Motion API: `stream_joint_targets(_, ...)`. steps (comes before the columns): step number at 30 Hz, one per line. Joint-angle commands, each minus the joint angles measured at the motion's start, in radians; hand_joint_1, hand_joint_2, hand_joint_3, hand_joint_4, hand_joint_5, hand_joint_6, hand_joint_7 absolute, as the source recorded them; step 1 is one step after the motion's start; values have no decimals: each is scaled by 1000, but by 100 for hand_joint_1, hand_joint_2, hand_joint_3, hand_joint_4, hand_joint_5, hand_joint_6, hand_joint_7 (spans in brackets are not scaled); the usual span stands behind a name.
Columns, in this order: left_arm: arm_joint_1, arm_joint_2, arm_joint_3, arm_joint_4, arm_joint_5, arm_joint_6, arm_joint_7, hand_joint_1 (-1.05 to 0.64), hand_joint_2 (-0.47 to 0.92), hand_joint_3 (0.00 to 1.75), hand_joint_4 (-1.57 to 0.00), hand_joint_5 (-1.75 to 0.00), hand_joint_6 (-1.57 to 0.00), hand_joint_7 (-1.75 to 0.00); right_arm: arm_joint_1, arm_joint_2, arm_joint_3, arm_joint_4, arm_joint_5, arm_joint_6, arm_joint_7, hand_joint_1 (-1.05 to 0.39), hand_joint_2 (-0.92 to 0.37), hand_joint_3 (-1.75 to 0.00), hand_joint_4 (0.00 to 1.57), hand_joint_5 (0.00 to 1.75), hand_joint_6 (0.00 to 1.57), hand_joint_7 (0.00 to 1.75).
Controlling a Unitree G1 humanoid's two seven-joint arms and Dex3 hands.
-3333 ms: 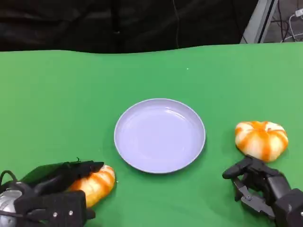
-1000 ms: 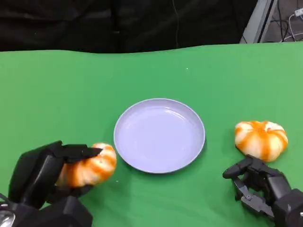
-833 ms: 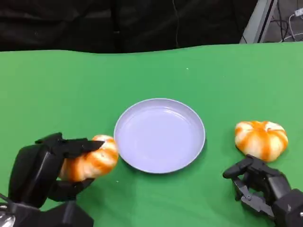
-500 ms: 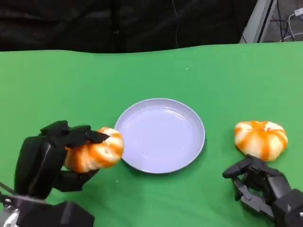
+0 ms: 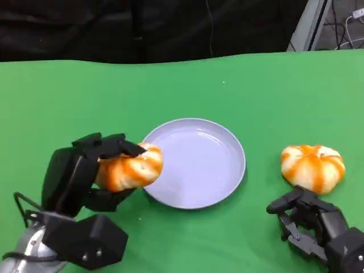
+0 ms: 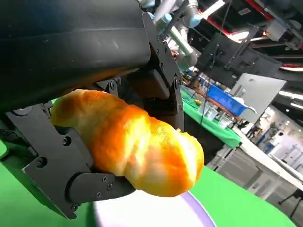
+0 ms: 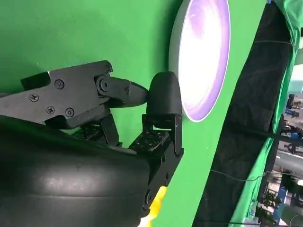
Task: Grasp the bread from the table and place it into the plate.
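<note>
Left hand (image 5: 85, 176): black, blocky plates with small screws, a thin black cable looping beside its silver forearm. Right hand (image 5: 315, 224): black too.

No readable text, label, brand, number or sign shows in any of the views. The background of the left wrist view holds distant shapes too blurred to make out any writing.

Orange-striped bread (image 5: 129, 169), lavender plate (image 5: 219, 187)
</note>
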Motion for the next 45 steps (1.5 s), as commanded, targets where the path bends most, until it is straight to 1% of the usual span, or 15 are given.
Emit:
stream_joint_targets(1,-47,-13,-28,37,11,0,3,-9,62,95,-87,-143,-98,-93,11,-10,2,9,-10,20,-9,-14,-92,-50,68,175,74,120)
stream_joint_targets(9,-106,-51,-75,72,25,23,-6,-9,63,94,-87,-140,-99,-87,8,-8,7,15,-19,15,-23,-16,-92,-48,68,174,75,119)
stream_joint_targets(11,-124,-56,-88,86,28,19,-7,-8,65,90,-87,-138,-100,-83,10,-7,9,11,-22,19,-28,-15,-92,-48,68,174,75,119)
stream_joint_targets(16,-177,-62,-124,124,43,34,-25,-5,65,83,-83,-142,-100,-76,9,-5,8,15,-14,12,-19,-13,-92,-50,68,172,75,119)
stream_joint_targets(18,-202,-71,-138,143,42,49,-41,-5,67,77,-81,-142,-102,-71,9,-4,8,15,-12,13,-17,-14,-92,-50,69,173,75,119)
stream_joint_targets(19,-211,-74,-142,150,40,54,-48,-6,70,70,-81,-141,-104,-65,9,-4,8,16,-12,12,-17,-14,-92,-50,69,173,75,120)
stream_joint_targets(20,-224,-79,-147,165,37,54,-55,-6,71,67,-81,-141,-104,-63,10,-3,7,16,-10,14,-15,-14,-92,-50,69,173,75,120)
stream_joint_targets(21,-233,-82,-151,175,34,53,-59,-5,73,62,-82,-137,-106,-59,10,-3,7,16,-8,15,-14,-14,-92,-50,69,173,75,120)
stream_joint_targets(24,-271,-97,-166,219,31,52,-70,-4,74,56,-85,-132,-108,-53,11,-2,5,18,-2,13,-9,-13,-92,-51,69,173,75,120)
stream_joint_targets(28,-311,-116,-178,270,25,61,-93,-4,76,51,-83,-133,-109,-48,12,-3,7,16,-4,14,-8,-13,-92,-51,70,173,75,119)
stream_joint_targets(31,-345,-139,-183,316,10,76,-127,-4,83,37,-84,-122,-114,-32,15,-1,8,9,-1,18,-5,-13,-92,-51,71,174,75,120)
stream_joint_targets(35,-390,-156,-195,376,14,96,-152,-5,89,25,-85,-113,-116,-21,14,1,6,10,2,17,-2,-13,-92,-51,72,174,75,120)
stream_joint_targets(39,-413,-161,-203,415,15,103,-166,-4,92,21,-85,-104,-116,-15,15,3,8,10,-4,13,-10,-13,-92,-51,71,173,76,119)
stream_joint_targets(43,-436,-165,-205,459,4,102,-202,-5,92,24,-89,-85,-114,-7,12,-1,11,14,-15,8,-21,-15,-92,-50,71,173,76,118)
stream_joint_targets(45,-445,-167,-204,482,0,98,-216,-4,92,23,-91,-81,-114,-5,10,-4,15,16,-26,7,-34,-15,-92,-49,71,173,76,118)
